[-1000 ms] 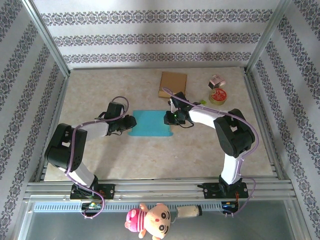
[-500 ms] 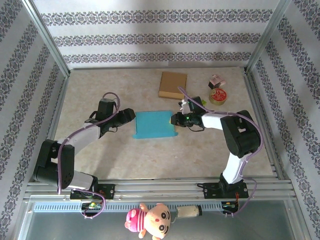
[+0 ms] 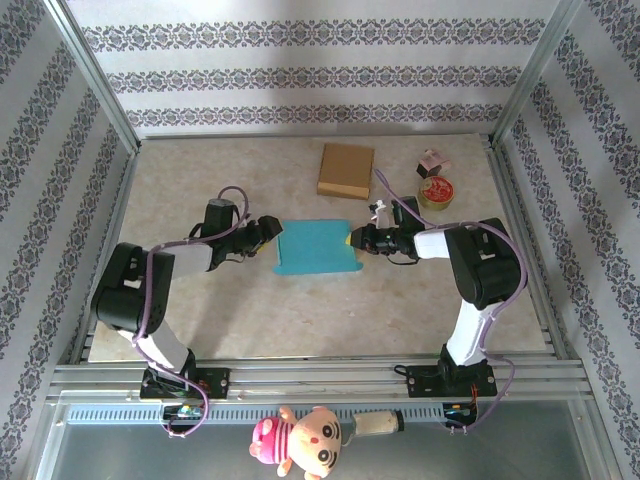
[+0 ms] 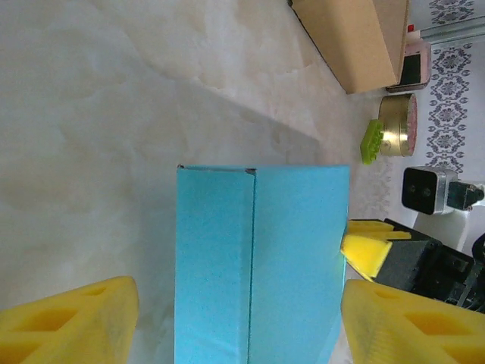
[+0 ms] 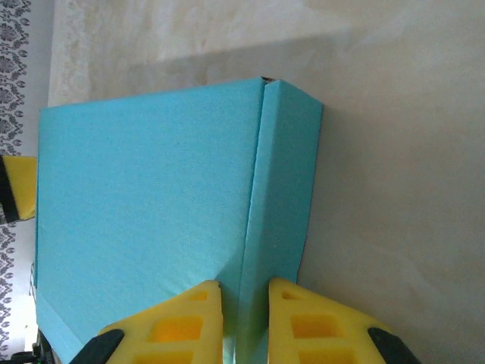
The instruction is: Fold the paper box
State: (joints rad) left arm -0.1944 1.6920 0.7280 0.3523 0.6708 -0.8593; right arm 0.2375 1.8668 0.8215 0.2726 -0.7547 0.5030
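While paper box (image 3: 315, 248) lies flat at centre of table (image 3: 420, 320), folding judged well along: one crease visible running left to right, side walls raised, no flaps tucked. Right gripper (image 3: 358, 240): jaws clamped on box's right edge. Left gripper (image 3: 266, 232): jaws apart, just beside left edge, gripping nothing. Remaining: close flaps.

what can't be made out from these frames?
- Left wrist view: the near end of the paper box runs off the bottom edge.
- Right wrist view: the part of the paper box past the right tool runs off the bottom edge.
- Left wrist view: the green thing beside the tin is too small to identify.
- Top view: print on the pink box is too small to read.
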